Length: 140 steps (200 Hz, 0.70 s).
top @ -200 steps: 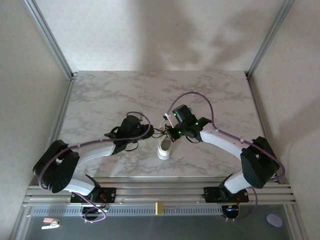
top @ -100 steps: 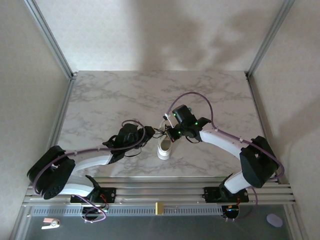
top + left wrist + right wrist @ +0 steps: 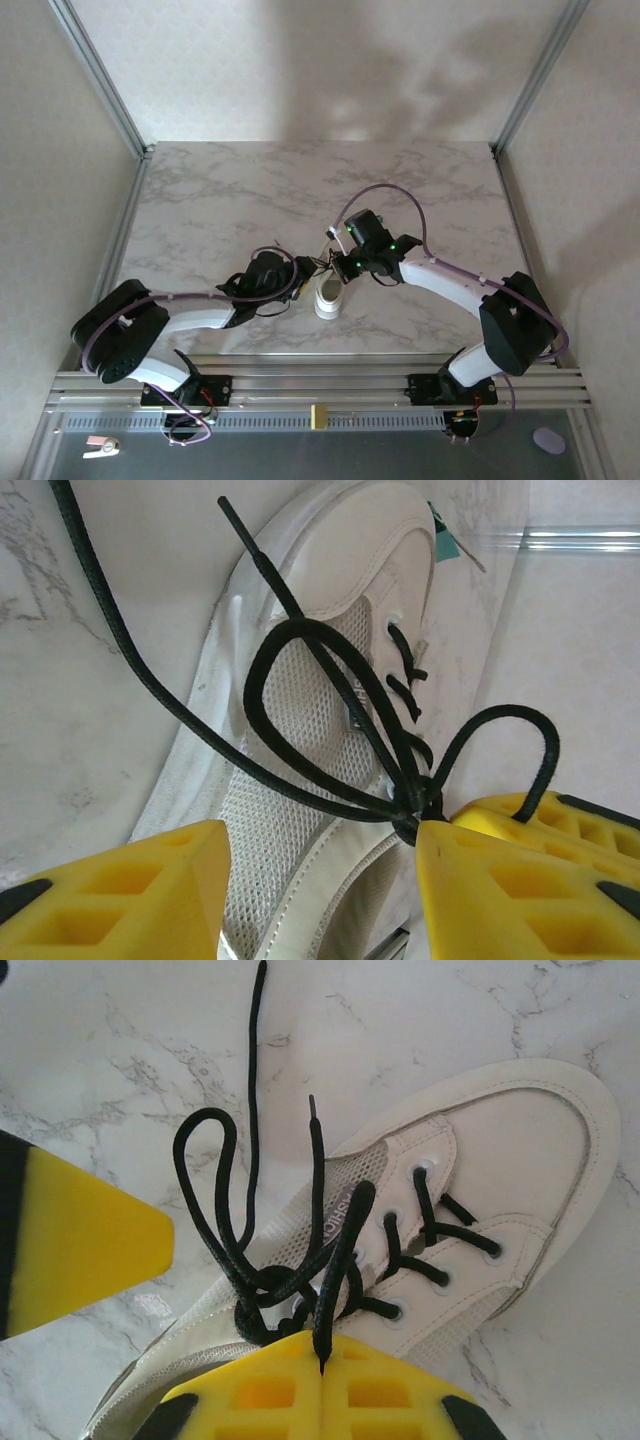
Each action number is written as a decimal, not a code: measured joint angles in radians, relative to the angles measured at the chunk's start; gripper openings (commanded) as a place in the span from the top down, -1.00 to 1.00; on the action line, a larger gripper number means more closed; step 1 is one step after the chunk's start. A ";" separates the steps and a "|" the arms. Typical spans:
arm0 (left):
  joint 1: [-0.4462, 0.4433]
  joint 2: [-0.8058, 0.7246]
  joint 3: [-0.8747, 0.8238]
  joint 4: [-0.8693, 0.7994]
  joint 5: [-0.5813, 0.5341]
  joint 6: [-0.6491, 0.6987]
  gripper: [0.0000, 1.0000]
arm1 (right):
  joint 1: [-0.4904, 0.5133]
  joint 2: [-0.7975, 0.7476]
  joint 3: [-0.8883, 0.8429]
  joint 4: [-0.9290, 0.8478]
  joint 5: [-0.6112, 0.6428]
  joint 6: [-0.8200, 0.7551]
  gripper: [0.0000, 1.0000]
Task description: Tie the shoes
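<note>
A small white sneaker [image 3: 328, 300] lies on the marble table between my two grippers, its black laces [image 3: 205, 1190] gathered in a loose knot [image 3: 262, 1290] with loops spreading to the side. My right gripper [image 3: 322, 1348] is shut on one black lace loop just above the knot; it sits over the shoe [image 3: 342, 266]. My left gripper [image 3: 320, 900] is open, its yellow fingers [image 3: 110, 900] astride the shoe's mesh side [image 3: 300, 720]. The knot [image 3: 410, 808] touches the tip of its right finger. That gripper is beside the shoe's left [image 3: 290, 280].
Marble tabletop [image 3: 220, 200] extends free behind and to both sides of the shoe. A small teal tag [image 3: 443, 542] lies by the toe. Aluminium rails [image 3: 320, 385] run along the near edge, and frame posts stand at the back corners.
My left gripper has come nearer and closer in to the shoe, its jaws a little wider. The right gripper has stayed shut on the lace loop.
</note>
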 measured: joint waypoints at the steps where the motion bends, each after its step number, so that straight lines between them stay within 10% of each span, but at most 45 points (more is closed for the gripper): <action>1: 0.000 0.001 0.000 0.000 0.000 -0.001 0.03 | 0.000 0.000 0.000 0.000 0.000 0.000 1.00; 73: 0.000 0.070 0.048 0.035 0.000 -0.014 0.24 | 0.000 0.000 0.000 0.000 -0.006 0.000 1.00; 140: 0.003 0.085 0.067 0.041 0.000 -0.010 0.87 | 0.000 0.000 0.000 0.008 -0.006 0.000 1.00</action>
